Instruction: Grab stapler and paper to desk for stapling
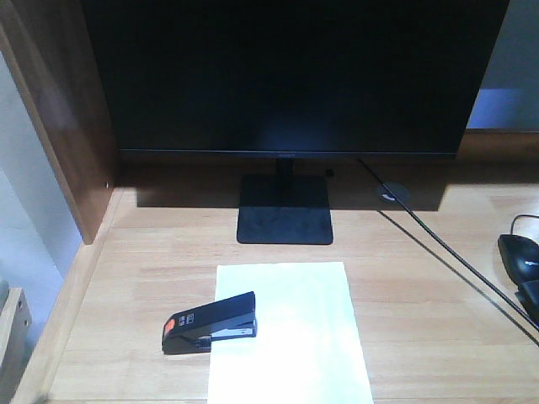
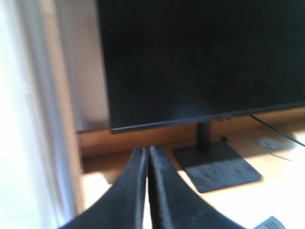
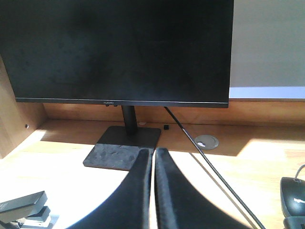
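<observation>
Stapler [image 1: 210, 323] sits on the paper's [image 1: 290, 332] left edge near the desk [image 1: 421, 295] front edge. My left claw [image 2: 146, 157] and right claw [image 3: 153, 157] are both closed, empty. Risk: pressing off-centre could skid stapler and shift the sheet.

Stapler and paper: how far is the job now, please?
Done, it seems: the paper lies on the desk before the monitor, and the stapler sits with its front end over the sheet's left edge. In hand: nothing; the left gripper and right gripper are shut and empty. Left: whether a staple was pressed cannot be seen.
</observation>
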